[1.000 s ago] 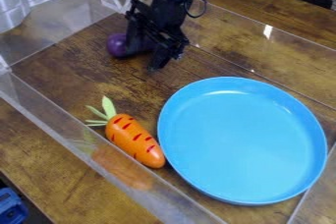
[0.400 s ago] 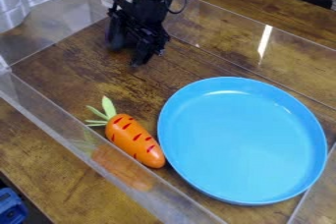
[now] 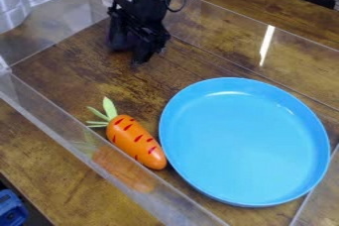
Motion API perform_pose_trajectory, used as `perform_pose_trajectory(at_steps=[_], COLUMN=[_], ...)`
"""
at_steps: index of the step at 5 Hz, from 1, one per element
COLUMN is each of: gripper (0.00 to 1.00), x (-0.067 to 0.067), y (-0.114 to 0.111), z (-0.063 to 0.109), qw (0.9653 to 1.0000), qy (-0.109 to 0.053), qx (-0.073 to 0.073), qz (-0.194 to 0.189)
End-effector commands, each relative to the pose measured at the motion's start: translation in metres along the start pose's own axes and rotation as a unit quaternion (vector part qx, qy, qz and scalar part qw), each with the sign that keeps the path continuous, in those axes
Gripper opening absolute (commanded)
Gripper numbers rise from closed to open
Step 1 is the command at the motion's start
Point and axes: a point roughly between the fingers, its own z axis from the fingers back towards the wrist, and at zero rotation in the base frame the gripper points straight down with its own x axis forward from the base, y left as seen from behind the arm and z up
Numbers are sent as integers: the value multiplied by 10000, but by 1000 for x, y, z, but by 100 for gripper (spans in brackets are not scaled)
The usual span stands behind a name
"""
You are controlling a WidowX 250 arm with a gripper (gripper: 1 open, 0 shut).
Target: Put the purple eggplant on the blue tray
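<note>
Camera view: black gripper sits over the small dark purple toy eggplant, hiding it; jaw state indeterminate. Likely light, smooth, slippery; grasp mid-body. Round blue plastic tray lies well apart.

Pincer low (eggplant hidden), blue tray bare.

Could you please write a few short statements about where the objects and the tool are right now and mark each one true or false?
1. The large round bright blue plastic tray has nothing lying on it. True.
2. The orange toy carrot with green leaves lies inside the tray. False: it lies on the wooden table, just left of the tray's rim.
3. The black tool is down at the far left, away from the tray. True.
4. The small dark purple eggplant rests in plain sight beside the carrot. False: it is not visible; the tool covers its spot.
</note>
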Motion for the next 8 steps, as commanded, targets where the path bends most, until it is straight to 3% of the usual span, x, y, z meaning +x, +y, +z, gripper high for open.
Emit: perform_pose_trajectory(at_steps=[1,3,4,5,6,7,8], gripper=[0,0,0,100,100,100,0], x=[6,18,17,22,26,32,32], y=[11,18,28,37,47,44,43], z=[34,45,43,36,31,23,15], qw=[9990,9989,9981,9957,9922,9915,9915], qy=[-370,-452,-569,-665,-793,-829,-825], qx=[17,19,83,168,256,253,230], qz=[243,75,-232,-616,-930,-973,-977])
